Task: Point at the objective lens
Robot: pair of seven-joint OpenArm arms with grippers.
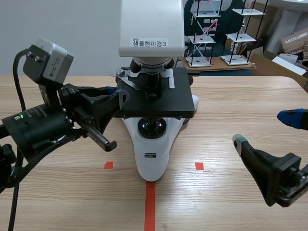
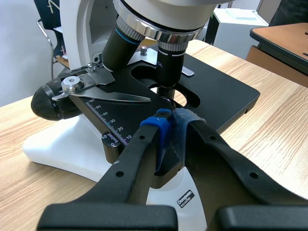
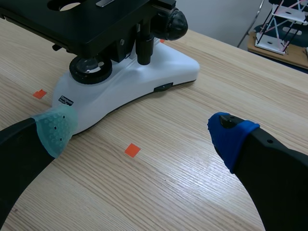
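A: Where's the objective lens (image 2: 171,67)?
B: Over the microscope stage (image 2: 226,94) hole. The left end effector (image 2: 169,126) is closed on nothing, tips at the stage edge, aimed at it.
A: And the right end effector (image 3: 143,131)?
B: Spread wide over the desk (image 3: 202,163), near the microscope base (image 3: 144,82).

The left arm (image 1: 38,122) is angling low toward the middle, the left gripper (image 2: 169,126) pressing its two fingers together at the tips. The right arm (image 1: 281,175) is sitting low at its side, the right gripper (image 3: 143,132) holding its fingers wide apart.
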